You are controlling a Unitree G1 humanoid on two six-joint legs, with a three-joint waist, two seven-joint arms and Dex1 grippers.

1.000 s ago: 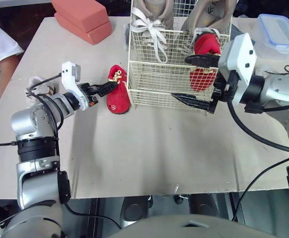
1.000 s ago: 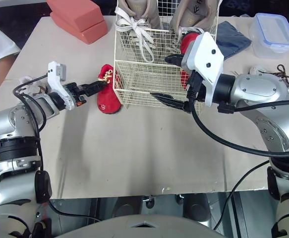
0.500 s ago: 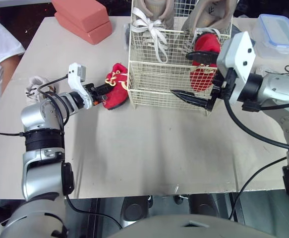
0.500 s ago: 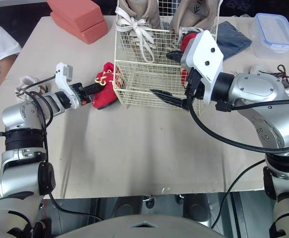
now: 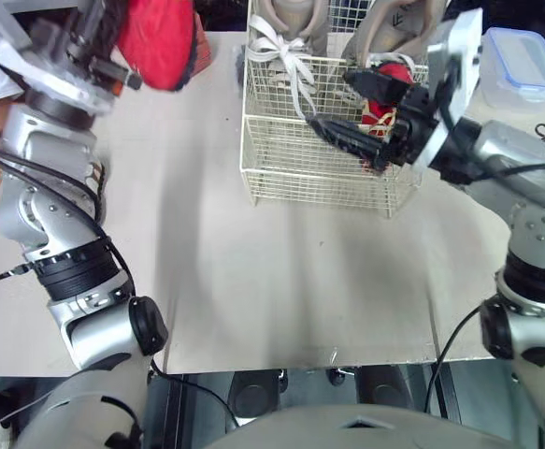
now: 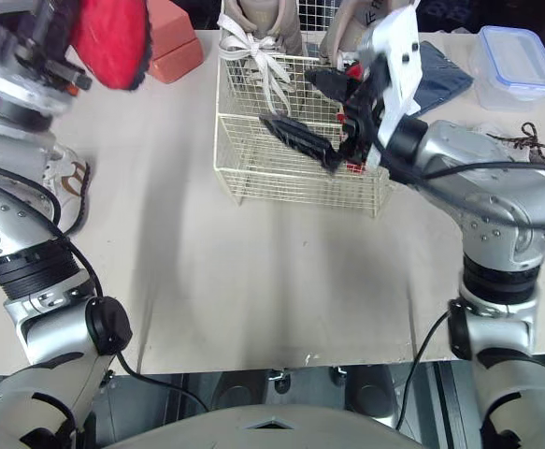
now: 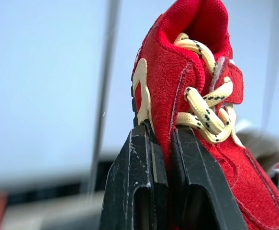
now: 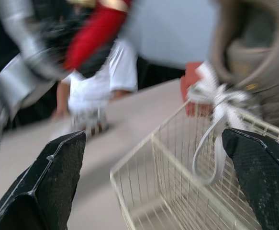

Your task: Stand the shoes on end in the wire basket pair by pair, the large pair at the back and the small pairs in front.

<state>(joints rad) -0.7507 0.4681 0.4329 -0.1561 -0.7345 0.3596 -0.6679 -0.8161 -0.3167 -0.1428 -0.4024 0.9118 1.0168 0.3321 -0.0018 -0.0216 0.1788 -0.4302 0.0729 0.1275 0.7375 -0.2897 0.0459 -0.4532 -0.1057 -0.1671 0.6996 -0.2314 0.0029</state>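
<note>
Colour reference
The red shoe (image 7: 192,81) is showing cream laces (image 7: 204,108) flecked with black; the wire basket (image 5: 314,173) is showing cream; the big shoes (image 5: 295,14) are showing taupe; the table (image 5: 281,271) is showing beige.

The table (image 5: 281,281) in front of the wire basket (image 5: 291,178) is lying bare, giving open passage from the near edge. Inside the basket, large beige shoes (image 5: 291,23) are filling the back, and their white laces (image 5: 286,61) are hanging into the front left part, which is standing open from above. The right gripper (image 5: 330,98), fingers spread wide, is reaching across the front right part beside a red shoe (image 5: 399,72). The left gripper (image 7: 161,139), clamped on the held red shoe (image 7: 196,72), is hanging raised at the back left, by a pink box (image 6: 174,47). A small white shoe (image 6: 66,182) is lying at the left edge. A lidded container (image 5: 524,61) and blue cloth (image 6: 440,65) are crowding the back right.
</note>
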